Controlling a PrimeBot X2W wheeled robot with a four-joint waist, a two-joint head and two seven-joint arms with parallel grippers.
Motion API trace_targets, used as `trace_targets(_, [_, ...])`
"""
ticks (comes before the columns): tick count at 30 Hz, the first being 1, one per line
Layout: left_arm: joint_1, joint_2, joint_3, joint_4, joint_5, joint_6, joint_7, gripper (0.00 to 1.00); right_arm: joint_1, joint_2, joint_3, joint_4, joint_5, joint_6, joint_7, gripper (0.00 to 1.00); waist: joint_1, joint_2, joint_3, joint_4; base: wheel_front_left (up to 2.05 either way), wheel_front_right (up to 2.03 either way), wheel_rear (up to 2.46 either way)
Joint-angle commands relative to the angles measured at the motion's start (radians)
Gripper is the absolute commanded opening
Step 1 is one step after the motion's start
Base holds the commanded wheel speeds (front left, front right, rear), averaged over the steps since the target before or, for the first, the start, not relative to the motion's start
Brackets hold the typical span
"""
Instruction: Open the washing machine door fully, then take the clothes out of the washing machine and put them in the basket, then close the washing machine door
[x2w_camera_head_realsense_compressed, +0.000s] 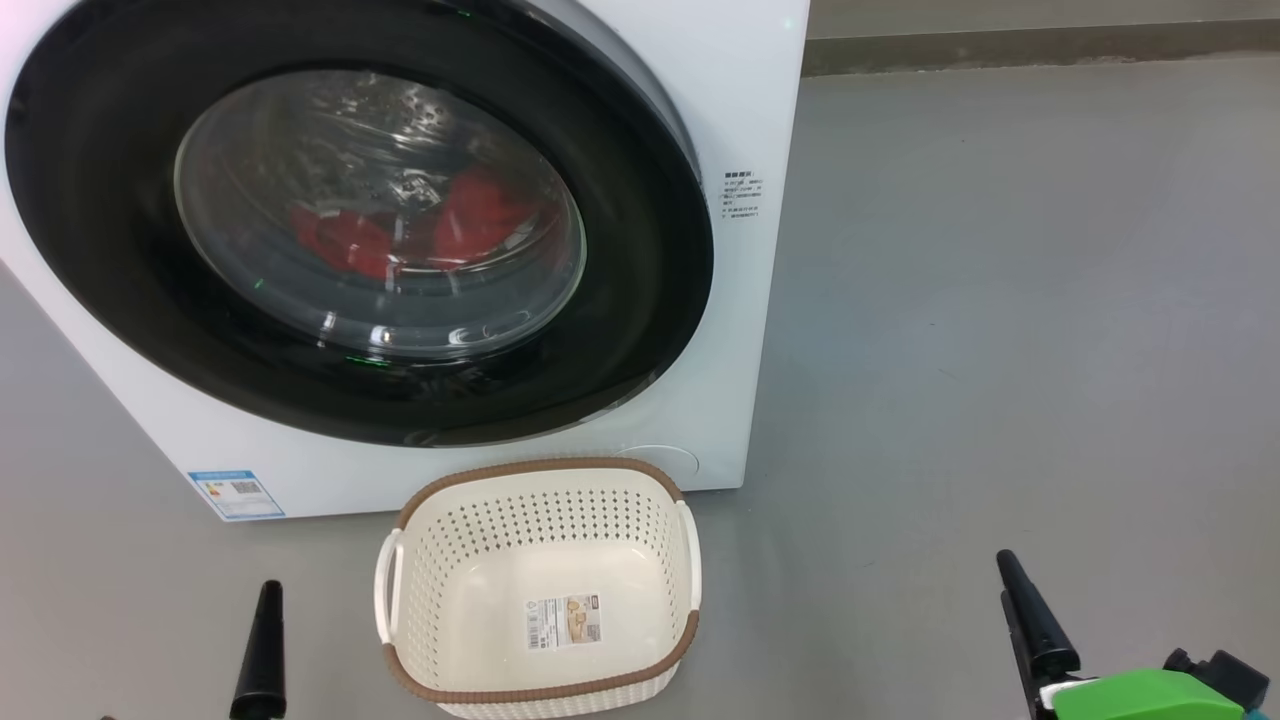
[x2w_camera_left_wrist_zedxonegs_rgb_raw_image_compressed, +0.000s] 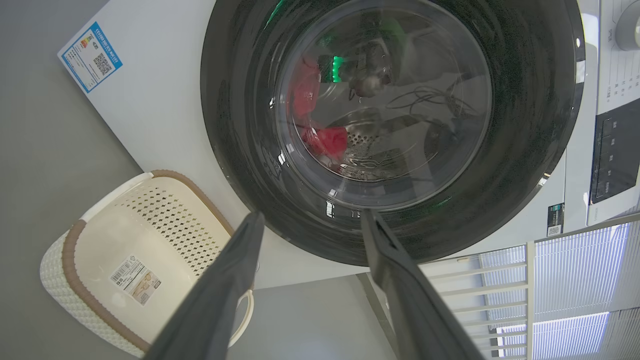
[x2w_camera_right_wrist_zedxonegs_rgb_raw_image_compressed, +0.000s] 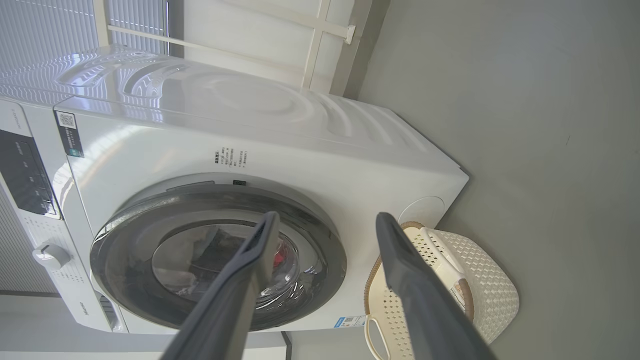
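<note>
First step: glossy black-rimmed round glass door (x2w_camera_head_realsense_compressed: 120, 200) slightly ajar, red clothes (x2w_camera_head_realsense_compressed: 480, 215) inside.
My left gripper (x2w_camera_left_wrist_zedxonegs_rgb_raw_image_compressed: 312, 215) and right gripper (x2w_camera_right_wrist_zedxonegs_rgb_raw_image_compressed: 327, 216) gape empty; next, hook the door's edge.

The washing machine (x2w_camera_head_realsense_compressed: 740, 100) runs off the top and left edges of the head view, and the washing machine door (x2w_camera_head_realsense_compressed: 90, 200) loses the top of its black rim there; the clothes (x2w_camera_head_realsense_compressed: 480, 215) are red patches behind glare on the glass, their shapes past telling; print on the blue label (x2w_camera_head_realsense_compressed: 236, 494), the side lettering (x2w_camera_head_realsense_compressed: 742, 195) and the sticker (x2w_camera_head_realsense_compressed: 563, 620) is too small to read; the basket (x2w_camera_head_realsense_compressed: 545, 465) is clipped at its near rim by the bottom edge; that edge also cuts the left gripper (x2w_camera_left_wrist_zedxonegs_rgb_raw_image_compressed: 312, 215) and right gripper (x2w_camera_right_wrist_zedxonegs_rgb_raw_image_compressed: 327, 216), leaving one dark finger (x2w_camera_head_realsense_compressed: 262, 640) of the left; in the right wrist view a finger covers part of the basket.
</note>
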Motion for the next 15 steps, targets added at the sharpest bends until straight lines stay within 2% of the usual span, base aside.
trace_targets(1, [-0.013,0.016,0.005,-0.037,0.034,0.000,-0.012,1.00,-0.036,-0.015,0.017,-0.022,-0.028,0.000,-0.010,1.00,-0.0001,-0.0001,0.000,0.000,0.00,0.00,0.00])
trace_targets(15, [0.005,0.019,-0.017,-0.077,0.223,0.018,-0.054,1.00,-0.039,-0.022,0.042,-0.020,-0.211,0.000,-0.051,1.00,-0.0001,-0.0001,-0.002,0.005,0.00,0.00,0.00])
